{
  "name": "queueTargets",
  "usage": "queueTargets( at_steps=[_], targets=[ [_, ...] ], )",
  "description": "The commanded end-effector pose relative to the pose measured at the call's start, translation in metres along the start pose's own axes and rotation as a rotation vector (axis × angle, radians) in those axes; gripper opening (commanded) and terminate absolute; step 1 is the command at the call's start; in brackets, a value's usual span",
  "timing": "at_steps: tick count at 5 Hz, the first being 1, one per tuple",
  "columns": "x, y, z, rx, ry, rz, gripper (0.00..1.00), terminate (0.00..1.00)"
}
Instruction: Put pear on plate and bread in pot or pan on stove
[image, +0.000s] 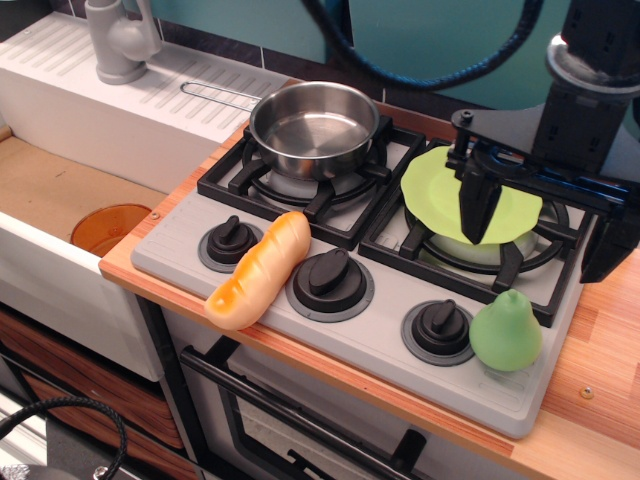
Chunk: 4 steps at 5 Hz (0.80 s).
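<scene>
The light-green pear (507, 332) stands upright at the front right of the grey stove (385, 325), beside the right knob. The golden bread (260, 270) lies slanted between the left and middle knobs, its end at the stove's front edge. An empty steel pot (315, 128) sits on the left burner. The lime-green plate (450, 190) rests on the right burner grate. My black gripper (545, 225) hangs open over the pear, its left finger (478, 205) in front of the plate, holding nothing.
A sink basin on the left holds an orange round dish (110, 228), with a grey faucet (120, 40) and a white draining board behind. A wooden counter (600, 380) runs to the right of the stove. An oven door handle lies below the front edge.
</scene>
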<state>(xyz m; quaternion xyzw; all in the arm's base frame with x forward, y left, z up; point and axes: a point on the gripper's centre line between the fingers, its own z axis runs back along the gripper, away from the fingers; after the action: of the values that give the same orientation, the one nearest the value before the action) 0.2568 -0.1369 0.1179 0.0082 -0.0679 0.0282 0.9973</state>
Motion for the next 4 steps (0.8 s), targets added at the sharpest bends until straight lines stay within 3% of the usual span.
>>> queueTargets(
  at_steps=[1, 4],
  targets=[
    [0.000, 0.000, 0.000, 0.000, 0.000, 0.000, 1.00, 0.00],
    [0.005, -0.004, -0.060, -0.056, -0.115, -0.017, 1.00, 0.00]
  ],
)
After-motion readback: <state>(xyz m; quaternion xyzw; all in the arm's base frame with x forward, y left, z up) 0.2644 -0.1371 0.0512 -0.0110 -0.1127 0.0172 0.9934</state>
